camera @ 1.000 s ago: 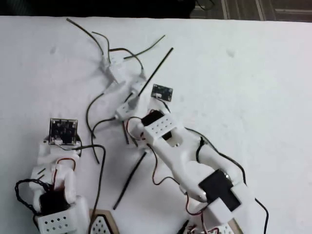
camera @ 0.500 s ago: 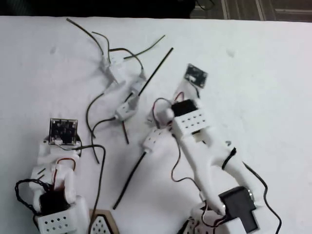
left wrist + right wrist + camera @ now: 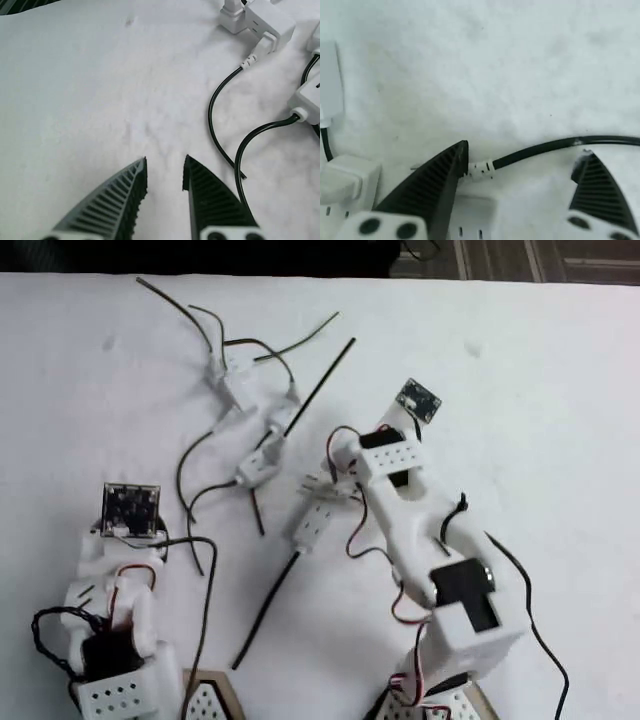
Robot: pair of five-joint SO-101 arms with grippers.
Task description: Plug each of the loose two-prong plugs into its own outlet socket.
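A white outlet socket (image 3: 314, 524) on a black cable (image 3: 265, 612) lies mid-table. My right gripper (image 3: 328, 483) hangs open just over its far end. In the right wrist view that gripper (image 3: 525, 151) straddles a black cable with a white strain relief (image 3: 482, 169), and a white socket body (image 3: 472, 220) sits under the fingers. More white plugs and sockets (image 3: 258, 466) lie in a chain toward the far left. My left gripper (image 3: 165, 174) stands open over bare table near the left front, with a white plug pair (image 3: 257, 20) farther off.
Loose black cables (image 3: 190, 490) curl between the two arms, and one straight cable (image 3: 320, 385) runs toward the back. The left arm (image 3: 110, 620) rests at the front left. Wooden arm bases (image 3: 208, 698) sit at the front edge. Open white table lies to the right and back.
The right arm lifted off the socket and swung right and away, uncovering it, then lowered its gripper back beside the socket's far end. The left arm has kept still.
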